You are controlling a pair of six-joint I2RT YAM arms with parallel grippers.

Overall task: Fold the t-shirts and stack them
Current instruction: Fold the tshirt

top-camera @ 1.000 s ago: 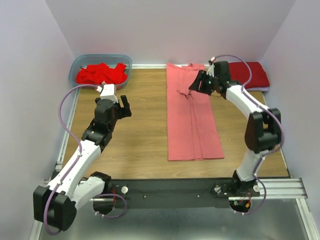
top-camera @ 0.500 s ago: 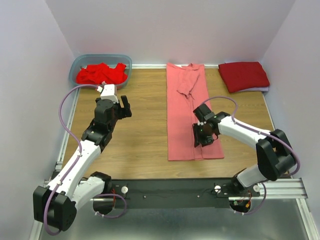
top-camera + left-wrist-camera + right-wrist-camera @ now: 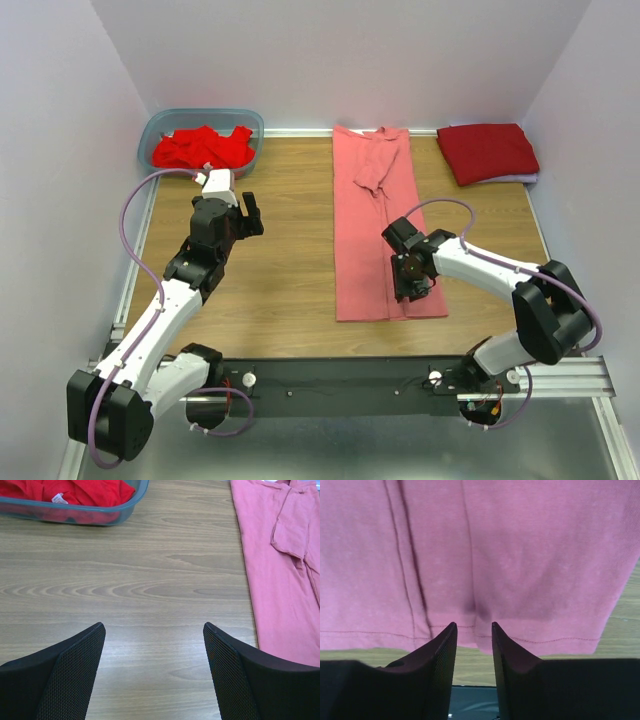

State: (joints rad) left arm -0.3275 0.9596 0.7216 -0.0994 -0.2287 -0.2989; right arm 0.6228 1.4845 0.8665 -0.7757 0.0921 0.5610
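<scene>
You have one flat pink t-shirt (image 3: 365, 250), one folded crimson t-shirt (image 3: 488, 152), and one tub (image 3: 200, 114) holding red t-shirts (image 3: 200, 150). The left gripper (image 3: 152, 626) is released; for the right gripper (image 3: 472, 625) I cannot tell.

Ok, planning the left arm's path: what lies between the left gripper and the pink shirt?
Only bare wooden table separates the left gripper from the pink shirt, plain in the left wrist view.

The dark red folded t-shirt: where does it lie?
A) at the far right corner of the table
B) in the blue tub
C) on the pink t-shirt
A: the dark red folded t-shirt lies in the far right corner, apart from the pink t-shirt and the tub.
</scene>
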